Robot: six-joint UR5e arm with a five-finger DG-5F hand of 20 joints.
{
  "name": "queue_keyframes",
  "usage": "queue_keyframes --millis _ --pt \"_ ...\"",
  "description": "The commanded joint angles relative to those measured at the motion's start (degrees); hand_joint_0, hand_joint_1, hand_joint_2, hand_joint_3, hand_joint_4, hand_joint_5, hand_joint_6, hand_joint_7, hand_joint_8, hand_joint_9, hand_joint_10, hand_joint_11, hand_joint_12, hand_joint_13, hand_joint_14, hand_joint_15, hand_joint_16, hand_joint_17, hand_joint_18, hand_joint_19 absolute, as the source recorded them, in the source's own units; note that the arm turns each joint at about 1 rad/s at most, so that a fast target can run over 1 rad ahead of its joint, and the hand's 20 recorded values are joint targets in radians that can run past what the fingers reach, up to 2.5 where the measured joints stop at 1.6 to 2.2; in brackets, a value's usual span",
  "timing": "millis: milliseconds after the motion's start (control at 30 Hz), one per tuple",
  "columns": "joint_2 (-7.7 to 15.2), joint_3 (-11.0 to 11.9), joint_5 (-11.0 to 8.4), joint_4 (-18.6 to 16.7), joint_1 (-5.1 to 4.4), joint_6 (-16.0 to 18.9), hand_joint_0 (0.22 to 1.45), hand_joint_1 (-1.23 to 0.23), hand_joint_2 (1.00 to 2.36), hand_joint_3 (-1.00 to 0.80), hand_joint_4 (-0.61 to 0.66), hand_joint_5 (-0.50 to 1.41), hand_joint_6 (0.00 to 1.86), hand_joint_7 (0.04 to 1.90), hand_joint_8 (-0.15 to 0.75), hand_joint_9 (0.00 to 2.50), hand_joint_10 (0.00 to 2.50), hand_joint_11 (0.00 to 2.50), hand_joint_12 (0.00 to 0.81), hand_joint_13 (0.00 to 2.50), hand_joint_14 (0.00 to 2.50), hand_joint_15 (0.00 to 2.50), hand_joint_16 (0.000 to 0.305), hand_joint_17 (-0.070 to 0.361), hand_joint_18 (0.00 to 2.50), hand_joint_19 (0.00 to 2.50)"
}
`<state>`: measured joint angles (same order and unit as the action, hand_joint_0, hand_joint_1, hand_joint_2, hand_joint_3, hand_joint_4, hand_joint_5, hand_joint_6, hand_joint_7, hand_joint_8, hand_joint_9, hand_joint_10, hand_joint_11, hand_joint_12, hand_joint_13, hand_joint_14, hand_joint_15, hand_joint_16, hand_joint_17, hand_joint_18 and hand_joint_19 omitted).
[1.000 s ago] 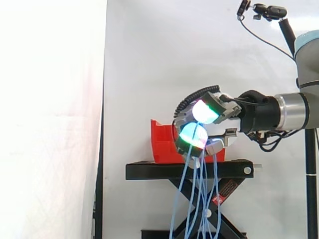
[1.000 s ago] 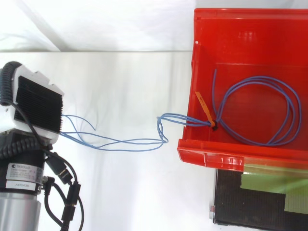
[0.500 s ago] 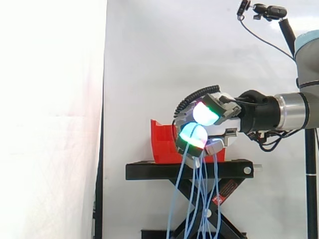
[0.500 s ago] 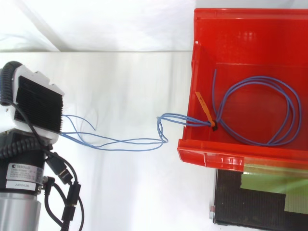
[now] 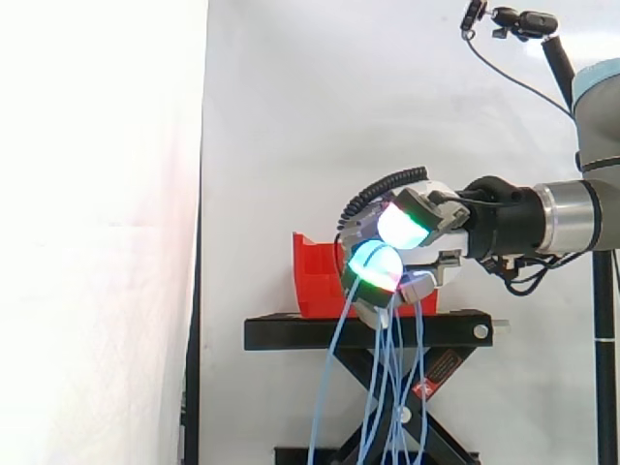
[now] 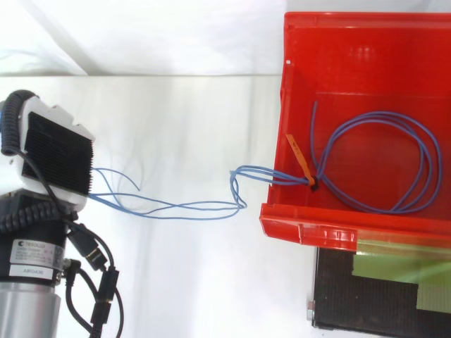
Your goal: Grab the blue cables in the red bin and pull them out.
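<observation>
Hand (image 5: 441, 218) fingers, their pads glowing green and cyan, curl round the blue cables (image 6: 296, 179). In the side view the loose strands hang from the grip and are cut off by the bottom edge. From above, the strands run from under the hand across open space, over the left wall of the red bin (image 6: 338, 232), to a loop lying inside, bound with an orange tie (image 6: 299, 158). Where fingers meet strands is hidden there. The bin sits on a black stand (image 5: 291, 332).
</observation>
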<state>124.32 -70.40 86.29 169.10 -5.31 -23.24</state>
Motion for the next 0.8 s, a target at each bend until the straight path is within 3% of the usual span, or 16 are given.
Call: queue_keyframes --millis 0,433,633,767 --pt "0.0 0.0 0.01 0.0 -0.05 0.1 0.92 -1.03 1.00 -0.88 0.22 0.78 0.90 0.33 0.169 1.01 0.23 1.80 0.414 1.46 0.01 1.60 0.044 0.100 0.79 1.07" --pt "0.0 0.0 0.01 0.0 0.04 1.7 0.95 -1.04 1.01 -0.75 0.20 0.71 1.18 0.23 0.166 1.00 0.26 1.77 0.409 1.46 0.01 1.60 0.044 0.099 0.79 1.07" --pt "0.0 0.0 0.19 0.0 -0.05 1.7 0.96 -1.04 1.01 -0.73 0.20 0.71 1.21 0.23 0.185 1.09 0.21 1.68 0.393 1.45 0.01 1.63 0.044 0.098 0.82 1.06" --pt "0.0 0.0 0.19 0.0 0.04 1.7 0.96 -1.04 1.01 -0.75 0.20 0.72 1.21 0.26 0.179 1.10 0.45 1.65 0.383 1.41 0.00 1.77 0.043 0.096 0.87 1.07"
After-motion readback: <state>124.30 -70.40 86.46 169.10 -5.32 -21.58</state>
